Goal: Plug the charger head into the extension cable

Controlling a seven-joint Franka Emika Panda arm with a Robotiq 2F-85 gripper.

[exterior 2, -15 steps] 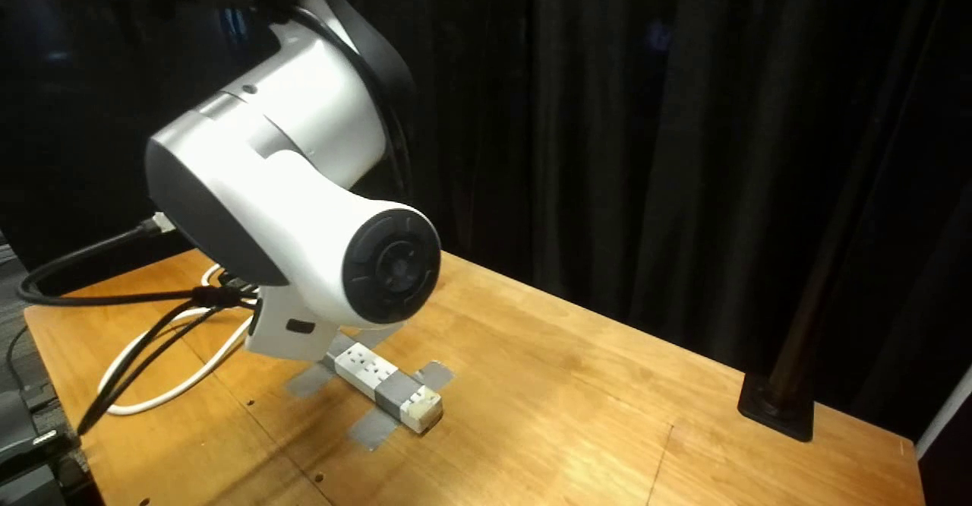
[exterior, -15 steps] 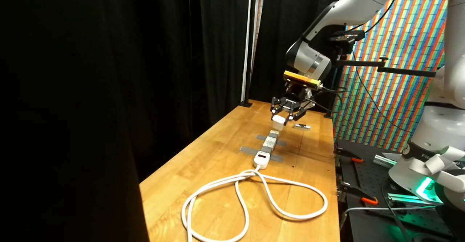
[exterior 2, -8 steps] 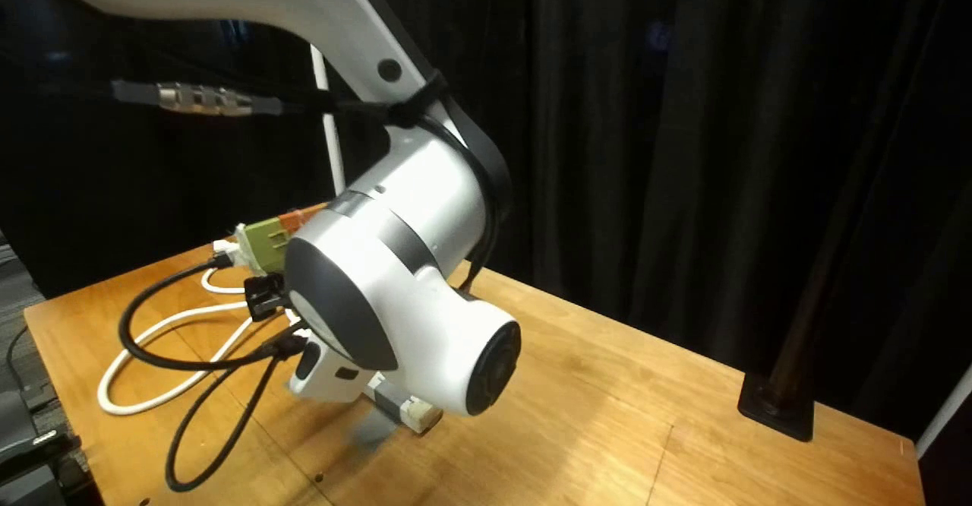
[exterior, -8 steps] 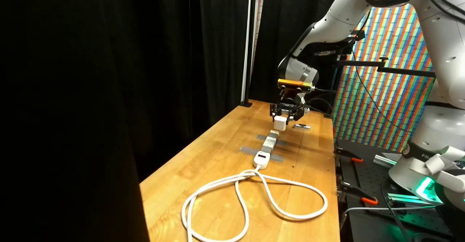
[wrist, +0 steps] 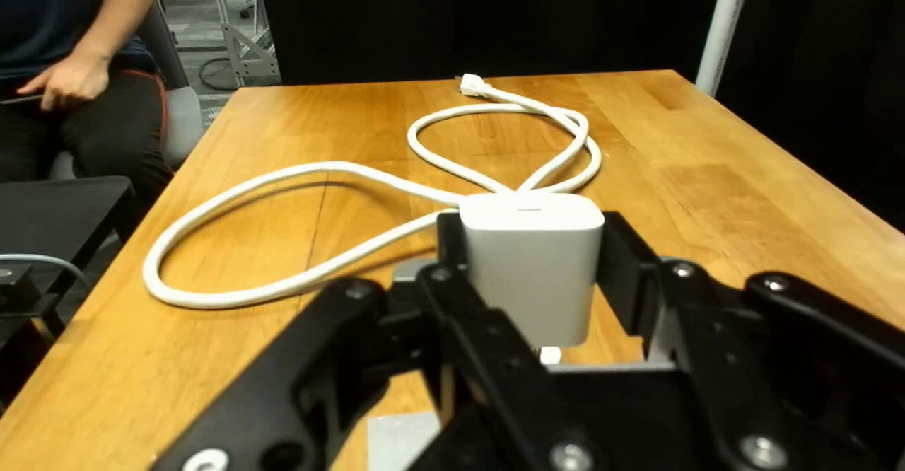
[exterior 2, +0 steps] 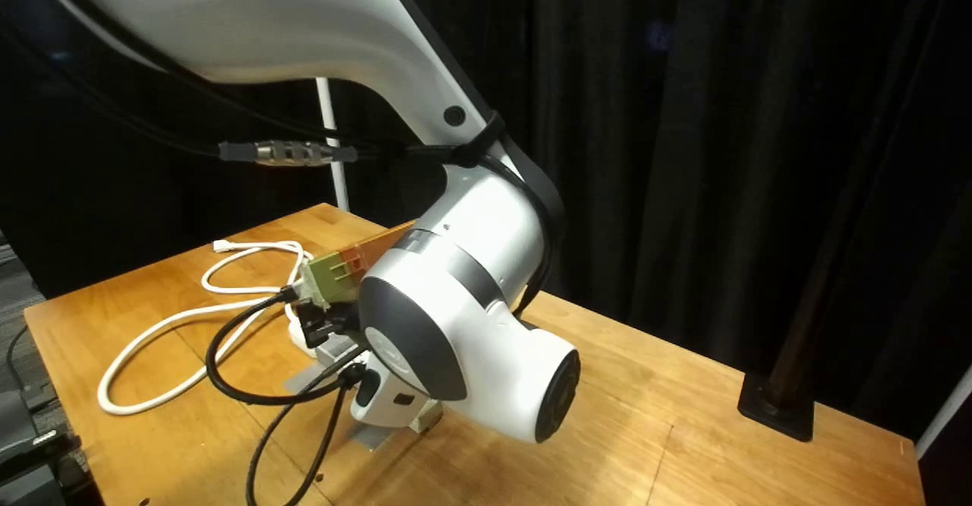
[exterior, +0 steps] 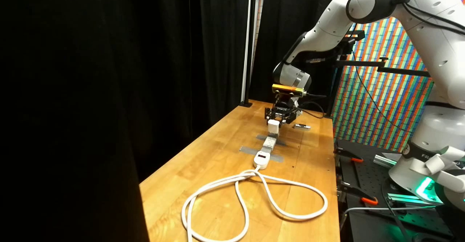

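The charger head [exterior: 273,126] is a small white block. My gripper [wrist: 534,262] is shut on it, with the black fingers on its two sides; the charger head shows large in the wrist view [wrist: 530,280]. In an exterior view it is upright over the far end of the extension cable's white socket block [exterior: 269,142], overlapping it. I cannot tell whether they touch. In the other exterior picture the arm hides the charger head and most of the socket block; only its end [exterior 2: 427,416] shows. The white cord [wrist: 247,294] lies in loops on the table.
Grey tape [exterior: 249,150] holds the socket block to the wooden table [exterior: 210,154]. A small flat dark and silver item [exterior: 301,126] lies right of the gripper. Clamps [exterior: 358,160] grip the table's edge. A black post foot [exterior 2: 774,407] stands on the table. A person [wrist: 78,75] sits beside it.
The arm has moved down and forward with the charger head. The charger head went from tilted to upright and now lies lower, over the socket block's far end. The grip has stayed the same.
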